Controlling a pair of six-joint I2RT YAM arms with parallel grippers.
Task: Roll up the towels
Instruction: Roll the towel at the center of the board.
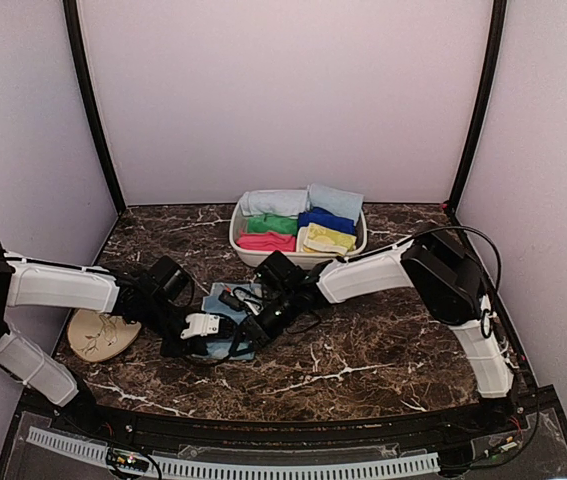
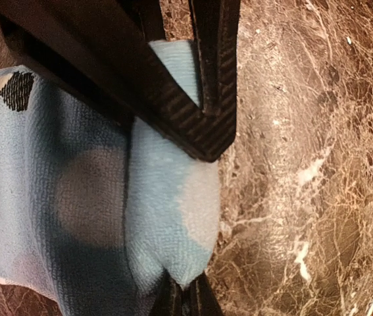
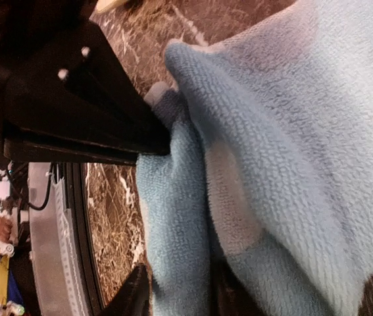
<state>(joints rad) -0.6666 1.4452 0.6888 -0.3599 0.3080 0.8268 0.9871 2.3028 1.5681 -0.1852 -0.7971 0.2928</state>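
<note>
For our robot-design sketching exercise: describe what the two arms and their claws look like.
The left arm and right arm have smooth white shells between boxy black joints. A black cable loops over the right arm. The left claw and right claw are black.

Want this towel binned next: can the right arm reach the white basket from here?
Probably yes. The white basket sits just behind the right hand with nothing between them; that hand is opening, though, and it is the left one that grips the spotted towel.
</note>
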